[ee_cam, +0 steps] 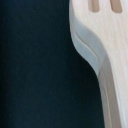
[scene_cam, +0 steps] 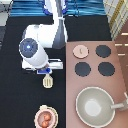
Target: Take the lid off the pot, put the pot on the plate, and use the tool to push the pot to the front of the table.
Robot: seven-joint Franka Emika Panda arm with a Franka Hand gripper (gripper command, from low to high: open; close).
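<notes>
Exterior view: gripper point(scene_cam: 46, 73) at tool point(scene_cam: 48, 81) above table point(scene_cam: 15, 100), finger state indiscernible, no legible writing.

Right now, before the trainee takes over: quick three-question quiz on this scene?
1. True or false: the pot sits on the plate.
2. The lid lies on: A the table, B the stove counter, C the pan.
3. Fill in: the gripper is over the table, at the ____.
Key: 1 true; 2 B; 3 tool.
</notes>
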